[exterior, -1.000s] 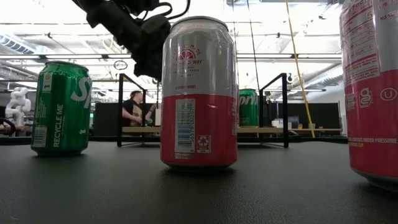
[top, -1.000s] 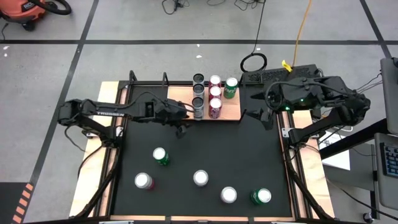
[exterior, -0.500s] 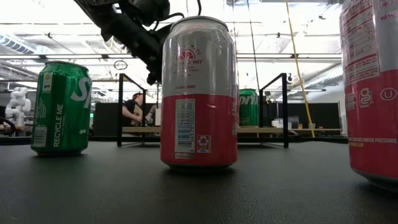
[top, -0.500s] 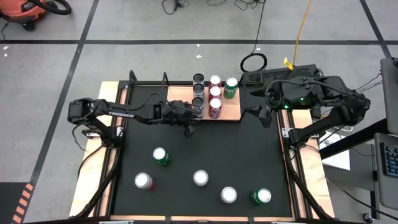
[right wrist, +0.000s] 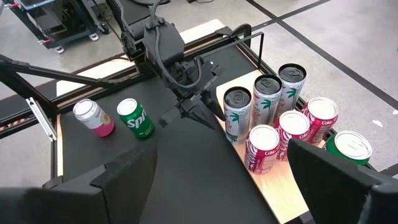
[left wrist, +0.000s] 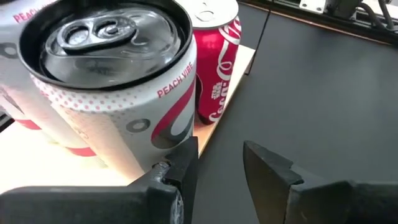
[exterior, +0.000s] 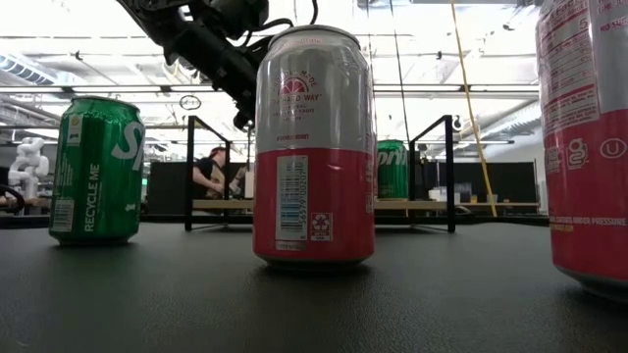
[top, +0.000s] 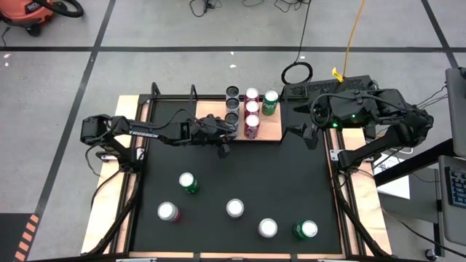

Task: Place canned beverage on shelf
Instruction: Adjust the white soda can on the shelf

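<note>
The shelf (top: pixel 271 128) at twelve o'clock of the counter (top: pixel 284 182) is crowded on its middle and three-o'clock part by seven cans (top: pixel 246 109); its nine-o'clock end lies bare. The left hand (top: pixel 224 148) blocks the shelf's near nine-o'clock corner. Five loose cans (top: pixel 234 208) dot the six-o'clock half, with open lanes between them. The counter's middle band is free.

Shelf and cans on the black surface

The light-brown wooden shelf (top: pixel 271 129) at twelve o'clock carries seven upright cans (top: pixel 252 106); five more cans (top: pixel 234 208) stand upright toward six o'clock, two green (top: pixel 188 183), the rest silver-topped, well apart from one another.
</note>
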Controlling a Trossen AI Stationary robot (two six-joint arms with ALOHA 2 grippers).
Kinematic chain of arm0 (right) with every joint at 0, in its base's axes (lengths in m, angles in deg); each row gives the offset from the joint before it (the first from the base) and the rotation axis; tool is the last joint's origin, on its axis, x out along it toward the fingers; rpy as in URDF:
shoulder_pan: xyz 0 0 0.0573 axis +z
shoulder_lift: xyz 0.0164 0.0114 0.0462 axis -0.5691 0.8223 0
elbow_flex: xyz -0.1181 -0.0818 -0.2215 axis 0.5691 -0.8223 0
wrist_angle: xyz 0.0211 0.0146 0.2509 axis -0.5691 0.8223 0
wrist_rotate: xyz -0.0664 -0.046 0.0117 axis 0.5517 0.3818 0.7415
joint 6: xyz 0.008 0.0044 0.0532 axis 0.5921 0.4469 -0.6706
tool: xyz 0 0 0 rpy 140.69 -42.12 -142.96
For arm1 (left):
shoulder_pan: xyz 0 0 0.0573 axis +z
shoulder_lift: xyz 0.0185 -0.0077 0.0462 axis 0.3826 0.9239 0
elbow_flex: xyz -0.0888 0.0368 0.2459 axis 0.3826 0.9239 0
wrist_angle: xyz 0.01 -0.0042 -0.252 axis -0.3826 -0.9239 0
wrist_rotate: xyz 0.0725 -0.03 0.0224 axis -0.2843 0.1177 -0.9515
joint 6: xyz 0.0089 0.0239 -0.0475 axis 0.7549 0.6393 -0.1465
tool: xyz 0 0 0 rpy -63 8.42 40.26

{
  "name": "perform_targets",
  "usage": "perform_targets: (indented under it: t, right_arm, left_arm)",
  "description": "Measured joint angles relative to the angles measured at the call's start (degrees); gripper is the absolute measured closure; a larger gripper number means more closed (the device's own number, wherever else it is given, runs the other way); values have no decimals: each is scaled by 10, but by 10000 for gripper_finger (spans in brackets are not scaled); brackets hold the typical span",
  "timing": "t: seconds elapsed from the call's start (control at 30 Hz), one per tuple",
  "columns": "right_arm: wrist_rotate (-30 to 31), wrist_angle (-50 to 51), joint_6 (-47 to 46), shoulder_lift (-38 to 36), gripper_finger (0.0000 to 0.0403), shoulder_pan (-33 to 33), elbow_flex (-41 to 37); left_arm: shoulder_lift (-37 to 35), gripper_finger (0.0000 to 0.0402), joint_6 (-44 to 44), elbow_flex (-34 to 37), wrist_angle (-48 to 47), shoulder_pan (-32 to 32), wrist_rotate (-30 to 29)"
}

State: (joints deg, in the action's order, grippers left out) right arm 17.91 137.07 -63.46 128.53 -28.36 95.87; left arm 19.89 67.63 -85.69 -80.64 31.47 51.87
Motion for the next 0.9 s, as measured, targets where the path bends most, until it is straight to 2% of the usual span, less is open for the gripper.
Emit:
perform_targets:
  t: [0.4,0.57,0.63,0.77,0.9]
  right_arm:
    - [0,0,0,0,64,0,0]
    - [-2,0,-6,0,64,0,0]
    - [-2,0,-10,0,64,0,0]
    - [-2,0,-21,0,64,0,0]
    - [-2,-1,-19,0,64,0,0]
  left_arm:
    - [0,275,0,0,30,0,2]
    - [-16,275,-5,-5,-21,0,95]
    - [-27,275,-18,-8,-56,-5,108]
    - [-28,275,-19,-7,-136,-4,66]
    - [-17,275,-19,-8,-130,12,11]
